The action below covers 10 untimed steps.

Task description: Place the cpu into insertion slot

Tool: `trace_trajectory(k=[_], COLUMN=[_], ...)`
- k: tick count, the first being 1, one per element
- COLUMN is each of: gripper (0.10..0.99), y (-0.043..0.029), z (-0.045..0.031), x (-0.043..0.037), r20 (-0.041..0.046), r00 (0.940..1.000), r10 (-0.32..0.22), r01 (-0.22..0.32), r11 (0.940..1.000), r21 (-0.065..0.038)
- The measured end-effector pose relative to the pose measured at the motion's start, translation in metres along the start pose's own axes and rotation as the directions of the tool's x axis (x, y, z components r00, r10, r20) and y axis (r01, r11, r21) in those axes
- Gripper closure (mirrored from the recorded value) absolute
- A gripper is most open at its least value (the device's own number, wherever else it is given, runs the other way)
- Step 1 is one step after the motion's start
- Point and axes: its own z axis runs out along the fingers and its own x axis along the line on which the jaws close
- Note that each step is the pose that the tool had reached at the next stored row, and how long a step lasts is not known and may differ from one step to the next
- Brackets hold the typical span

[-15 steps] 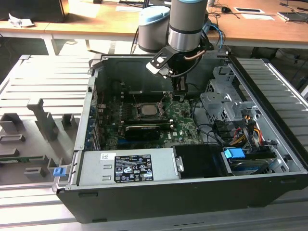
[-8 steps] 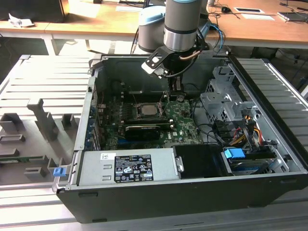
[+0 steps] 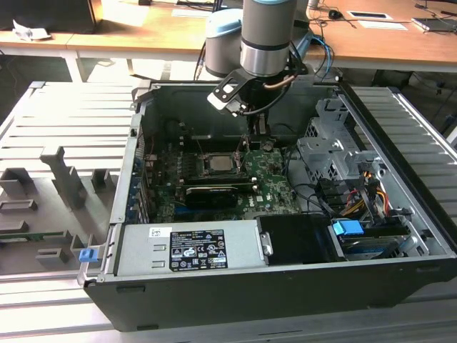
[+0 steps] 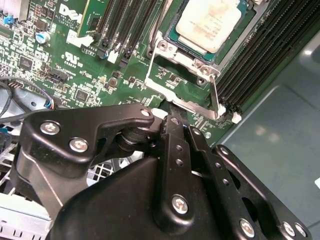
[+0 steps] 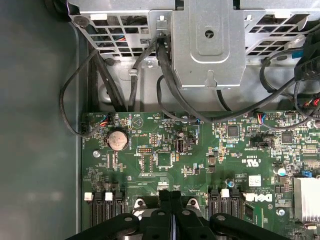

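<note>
The cpu [image 4: 206, 22], a square chip with a dull silver top, lies flat inside the insertion slot [image 4: 161, 46]. The slot's silvery frame plate stands open beside it, with the thin lever [image 4: 215, 95] along one side. In the exterior view the cpu [image 3: 216, 163] sits mid-motherboard. My gripper [image 3: 258, 130] hangs above the board, a little behind it and toward the exterior view's right. In both wrist views the black fingers [image 4: 175, 131] [image 5: 164, 200] are pressed together with nothing between them.
The open computer case [image 3: 400, 143] walls the board in. A long black card [image 3: 211, 193] lies in front of the socket and black memory slots [image 4: 260, 55] run beside it. A metal drive cage [image 5: 207, 45] with loose cables [image 5: 165, 75] stands by the gripper.
</note>
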Motion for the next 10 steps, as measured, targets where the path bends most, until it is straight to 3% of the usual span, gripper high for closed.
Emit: trace_trajectory(k=[10], gripper=[0.98], y=[-0.0032], z=[-0.0002], x=[0.0], r20=[0.0], r00=[1.0], r10=[0.0], r01=[0.0], r11=[1.0], r21=[0.0])
